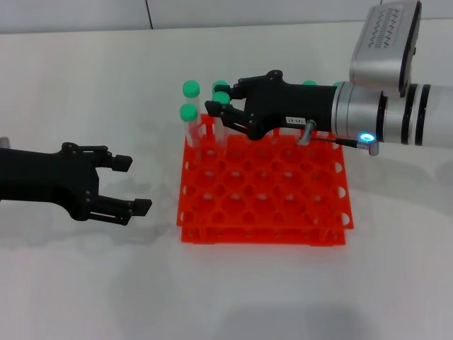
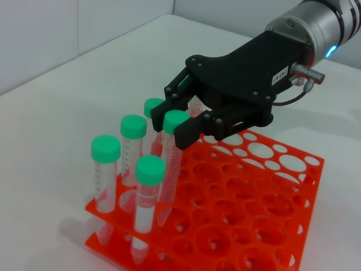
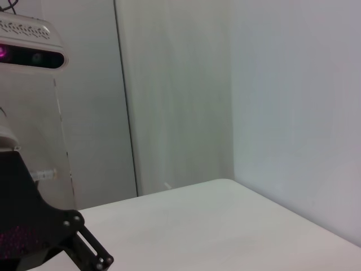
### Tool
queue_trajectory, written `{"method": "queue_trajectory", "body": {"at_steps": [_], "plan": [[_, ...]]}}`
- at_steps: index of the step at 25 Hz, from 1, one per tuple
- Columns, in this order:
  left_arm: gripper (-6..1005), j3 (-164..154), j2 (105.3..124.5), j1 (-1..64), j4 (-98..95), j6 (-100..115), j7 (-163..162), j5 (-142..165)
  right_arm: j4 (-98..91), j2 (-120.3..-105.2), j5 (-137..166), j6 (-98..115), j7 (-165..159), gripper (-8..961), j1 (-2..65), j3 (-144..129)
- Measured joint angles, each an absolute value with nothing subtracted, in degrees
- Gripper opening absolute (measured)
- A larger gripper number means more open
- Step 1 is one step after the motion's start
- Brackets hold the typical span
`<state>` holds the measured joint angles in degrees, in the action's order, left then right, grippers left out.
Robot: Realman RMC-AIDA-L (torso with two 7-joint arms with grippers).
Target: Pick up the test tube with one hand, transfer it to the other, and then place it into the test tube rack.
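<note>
The orange-red test tube rack (image 1: 283,212) stands in the middle of the table; it also shows in the left wrist view (image 2: 271,226). My right gripper (image 1: 221,110), black with a white label, reaches over the rack's far left part and is shut on the test tube (image 1: 221,98) just below its green cap. In the left wrist view this gripper (image 2: 179,116) holds the tube (image 2: 169,169) slightly tilted, its lower end down in a hole of the upper tier. My left gripper (image 1: 134,184) is open and empty, left of the rack.
Several other green-capped tubes (image 2: 133,147) stand in the rack's far left holes, close around the held one. The right wrist view shows bare wall, the table and a black part of the gripper (image 3: 34,237).
</note>
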<state>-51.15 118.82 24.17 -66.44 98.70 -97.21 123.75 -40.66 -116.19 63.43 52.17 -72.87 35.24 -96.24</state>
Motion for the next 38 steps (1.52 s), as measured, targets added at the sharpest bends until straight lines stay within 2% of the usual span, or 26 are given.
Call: {"method": "queue_trajectory", "body": {"at_steps": [15,17,23,28,33,38], "plan": [[893,-51.62,118.79,24.10,-66.44,98.79,-97.20,123.52,-41.80,-115.84,63.40,53.40,-72.81,427,34.75,-96.65],[894,-51.56,118.75,23.90,-66.47,98.90,-97.20,123.35,-43.21,-115.63,63.39,53.88,-72.86,434,33.42,-96.43],[894,-51.29,118.73,23.22,-66.77,99.02,-96.05,122.57,-53.45,-115.21,63.66,54.43,-72.87,591,24.00,-95.93],[894,-51.17,118.18,21.99,-67.03,99.35,-94.59,119.51,-57.96,-114.97,66.99,59.52,-74.40,595,18.92,-91.90],[894,-49.13,117.91,21.84,-67.23,102.51,-93.65,118.68,-58.67,-114.50,75.88,68.46,-81.83,592,18.12,-83.70],[893,-48.10,117.92,21.20,-68.69,104.05,-93.29,118.25,-61.01,-114.72,87.49,75.57,-87.33,592,18.15,-76.14]]}}
